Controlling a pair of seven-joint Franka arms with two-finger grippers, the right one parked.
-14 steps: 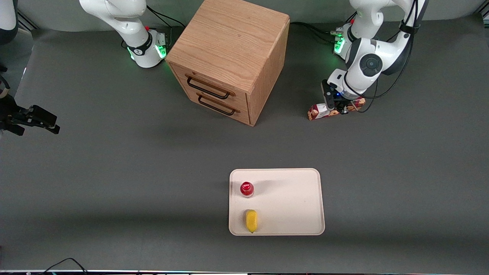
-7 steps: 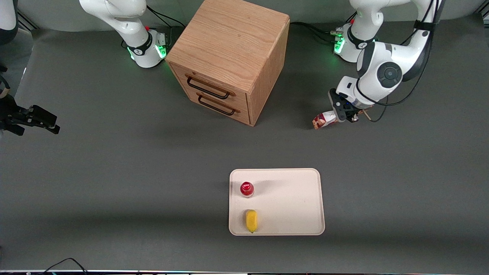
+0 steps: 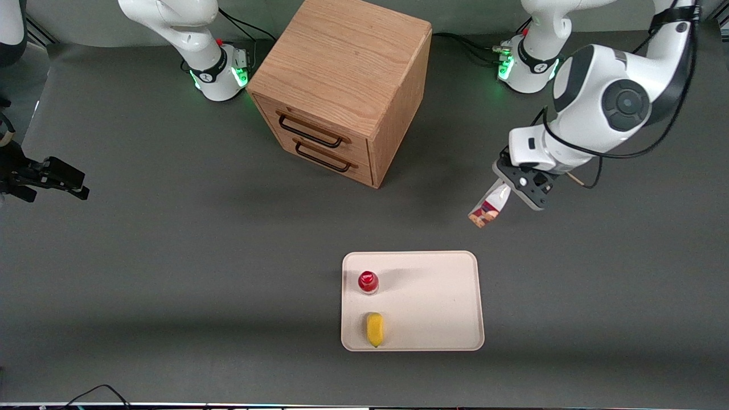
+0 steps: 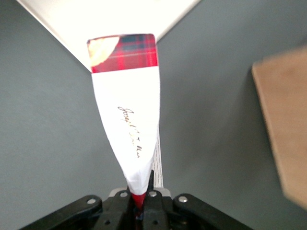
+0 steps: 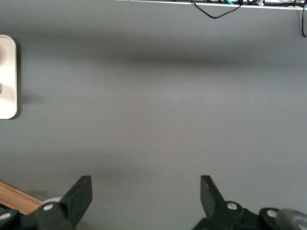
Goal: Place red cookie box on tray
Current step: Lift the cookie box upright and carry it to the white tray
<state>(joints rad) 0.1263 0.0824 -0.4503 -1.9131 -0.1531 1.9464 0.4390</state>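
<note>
My left gripper (image 3: 525, 191) is shut on the red cookie box (image 3: 490, 208) and holds it in the air, tilted, its free end toward the tray tipped up. In the left wrist view the box (image 4: 127, 110) shows its white label side with a red plaid end, pinched between my fingers at the gripper (image 4: 140, 194). The cream-white tray (image 3: 438, 302) lies on the table nearer the front camera than the box, and one corner of it (image 4: 96, 19) shows past the box's end.
On the tray stand a small red-capped bottle (image 3: 368, 282) and a yellow object (image 3: 374, 329). A wooden two-drawer cabinet (image 3: 342, 85) stands farther from the camera, its edge also in the left wrist view (image 4: 283, 124). The tray's rim (image 5: 7, 76) shows in the right wrist view.
My left gripper has lifted the red cookie box off the table and carried it toward the front camera and the tray. The box has tilted, free end up.
</note>
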